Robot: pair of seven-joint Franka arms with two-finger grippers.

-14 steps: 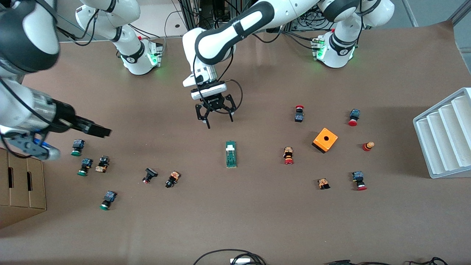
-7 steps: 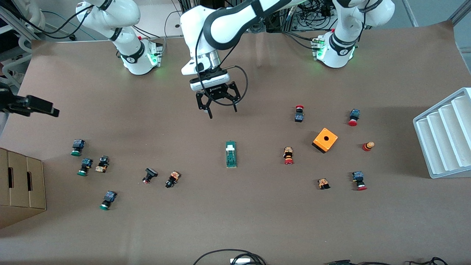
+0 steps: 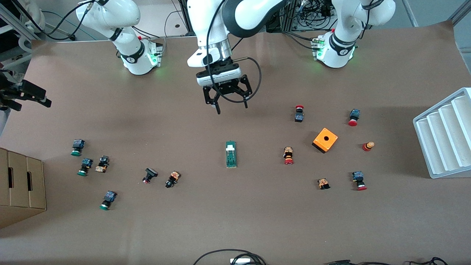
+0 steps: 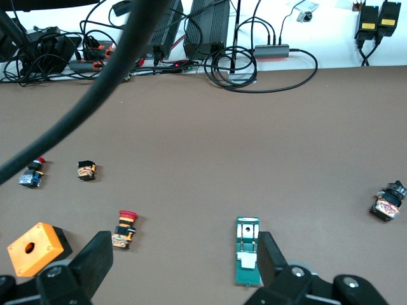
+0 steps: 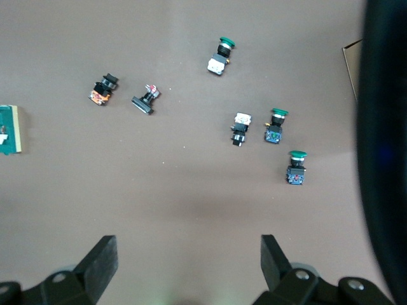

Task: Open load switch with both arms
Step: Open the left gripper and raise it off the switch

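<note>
- withdrawing step: my left fingers (image 3: 231, 106) hang spread wide and empty over bare tabletop (image 3: 257, 221).
- load switch (image 3: 230, 154) lies mid-tabletop, at six o'clock from them.
- my right fingers (image 3: 35, 98), wide open and empty, wait at the tabletop's edge.
- next: both should stay high, clear of the switch.

The right pincer (image 3: 25, 96) (front view) is cut off at the picture's edge.

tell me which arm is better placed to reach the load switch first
Left, probably. The left claw hangs open over the table's middle, near the load switch. The right claw, also open, is over the table's edge at the right arm's end.
</note>
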